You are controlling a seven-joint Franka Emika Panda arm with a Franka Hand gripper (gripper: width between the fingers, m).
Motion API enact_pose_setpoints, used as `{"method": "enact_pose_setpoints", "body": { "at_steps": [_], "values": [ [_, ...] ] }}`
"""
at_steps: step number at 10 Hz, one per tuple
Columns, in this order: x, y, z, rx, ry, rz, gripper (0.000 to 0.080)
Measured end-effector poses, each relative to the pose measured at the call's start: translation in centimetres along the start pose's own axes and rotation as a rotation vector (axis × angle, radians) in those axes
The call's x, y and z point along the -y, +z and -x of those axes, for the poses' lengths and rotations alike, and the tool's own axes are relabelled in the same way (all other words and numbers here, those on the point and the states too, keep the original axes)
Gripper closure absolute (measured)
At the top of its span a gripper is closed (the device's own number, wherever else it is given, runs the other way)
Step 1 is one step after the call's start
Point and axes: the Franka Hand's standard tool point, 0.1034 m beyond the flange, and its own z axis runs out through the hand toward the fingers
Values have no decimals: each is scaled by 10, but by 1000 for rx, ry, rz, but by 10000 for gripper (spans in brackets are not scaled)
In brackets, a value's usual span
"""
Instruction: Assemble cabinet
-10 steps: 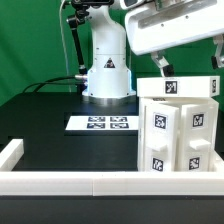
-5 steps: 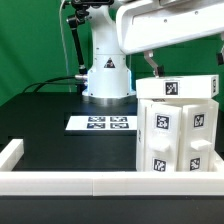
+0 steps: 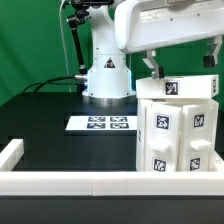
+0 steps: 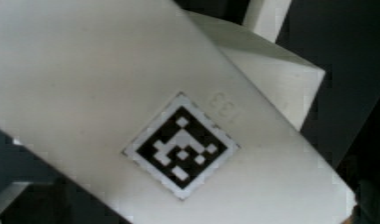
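The white cabinet (image 3: 178, 135) stands at the exterior view's right, with tags on its front and side. A tagged top panel (image 3: 190, 88) lies across it. My gripper (image 3: 181, 63) hangs just above that panel. Its two dark fingers (image 3: 152, 66) are spread apart with nothing between them, so it is open and empty. In the wrist view a white cabinet panel (image 4: 151, 100) with one square tag (image 4: 183, 150) fills most of the picture, very close. The fingertips show at its lower corners.
The robot's white base (image 3: 106, 75) stands at the back centre. The marker board (image 3: 100, 124) lies flat on the black table in front of it. A low white border rail (image 3: 60, 181) runs along the front and left edges.
The gripper has turned nearly in place over the cabinet's top. The cabinet has moved slightly.
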Motion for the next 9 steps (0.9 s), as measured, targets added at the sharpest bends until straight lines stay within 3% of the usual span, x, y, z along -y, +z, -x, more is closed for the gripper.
{"method": "enact_pose_setpoints", "body": {
  "at_steps": [3, 6, 9],
  "values": [
    [2, 5, 8, 45, -147, -6, 2],
    [2, 9, 11, 52, -341, 9, 2],
    [-4, 14, 12, 55, -327, 11, 2]
  ]
}}
